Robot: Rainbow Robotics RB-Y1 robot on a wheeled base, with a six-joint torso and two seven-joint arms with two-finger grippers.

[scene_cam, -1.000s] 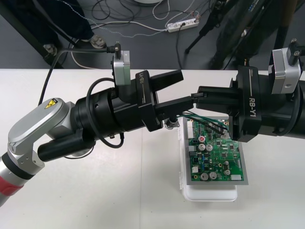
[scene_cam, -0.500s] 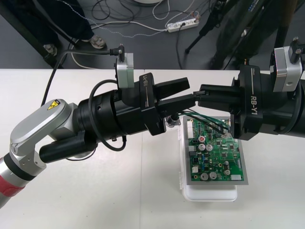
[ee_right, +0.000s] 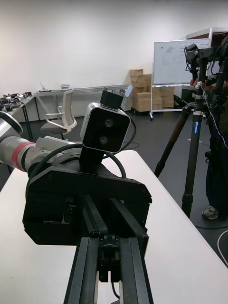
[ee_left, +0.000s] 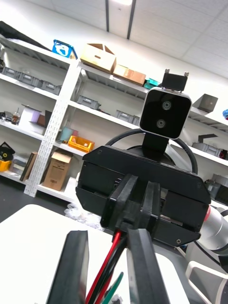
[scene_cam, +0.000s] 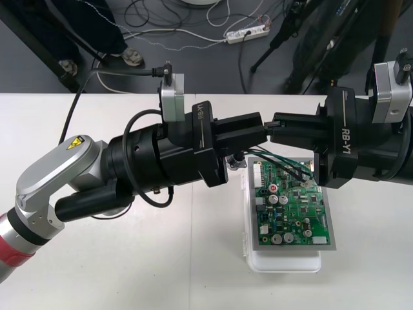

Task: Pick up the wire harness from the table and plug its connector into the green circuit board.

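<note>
two grippers meet nose to nose over the 12 o'clock edge of the green circuit board (scene_cam: 293, 206), which sits on its white base (scene_cam: 284, 261) on the table. the left gripper (scene_cam: 257, 129) reaches in from 8 o'clock and the right gripper (scene_cam: 279, 129) from 3 o'clock. the wire harness (scene_cam: 274, 157) is off the table, held between them, with green and black strands looping down towards the board's far edge.

in the right wrist view, the right arm's fingers (ee_right: 88, 270) are closed on the small black plug (ee_right: 109, 256). in the left wrist view, the left arm's fingers (ee_left: 142, 266) are drawn in around the red, black and green wires (ee_left: 107, 270).

the harness looks very light and limp. the thin wires will likely flop and twist, so the hard plug body is the better place to grip. tugging on the strands could strain them or tilt the plug. the plug is not yet in the board.

the table (scene_cam: 129, 271) is plain, pale and smooth. at 12 o'clock beyond it lies dark floor (scene_cam: 193, 71), strewn with cables and a power strip (scene_cam: 247, 33).
</note>
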